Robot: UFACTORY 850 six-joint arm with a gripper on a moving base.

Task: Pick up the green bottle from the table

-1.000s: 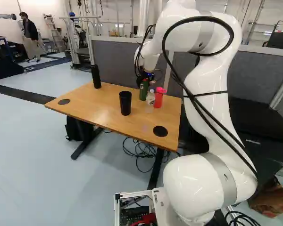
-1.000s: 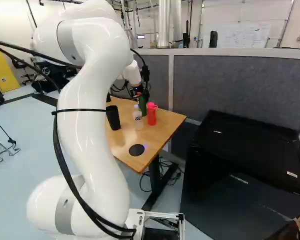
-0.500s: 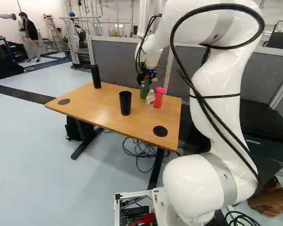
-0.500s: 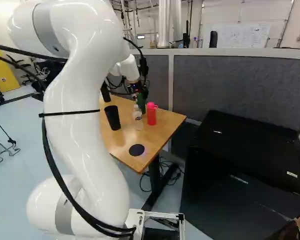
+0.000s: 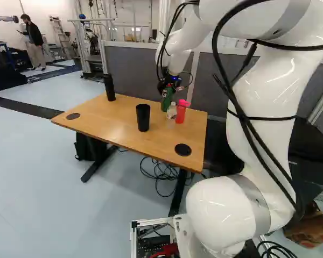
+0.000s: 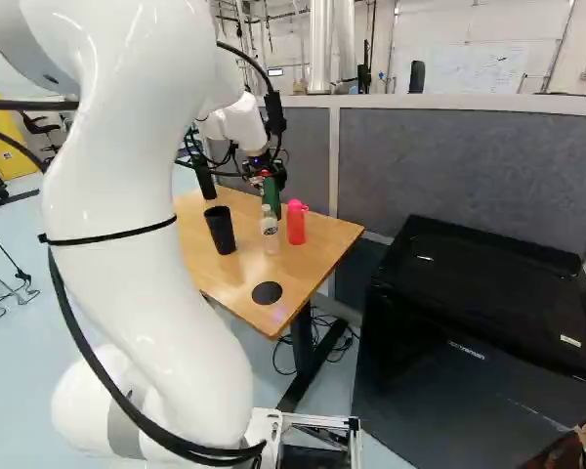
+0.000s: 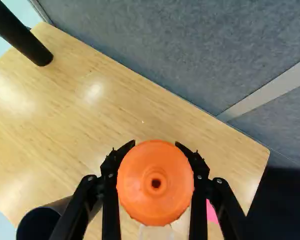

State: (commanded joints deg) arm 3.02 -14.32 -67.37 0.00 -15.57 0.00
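The gripper is pinching the green bottle near its orange cap, with one of its fingers bearing on each side. The bottle is extending straight away from the wrist, below the gripper, its long axis tilted well off upright and roughly in line with the direction in which the gripper is pointing. It is occupying the far side of the table, behind the clear bottle as seen from the base; the pink bottle is standing just to the right of that pair in both base views. The clear bottle is masking only part of the lower end, and the base is clear of the wood. The wrist view is showing the cap centred between the fingers, so no sideways correction is appearing necessary. The coming move is calling for a further lift along the bottle's own axis, away from the table; any drift toward the base is risking contact with the clear bottle.
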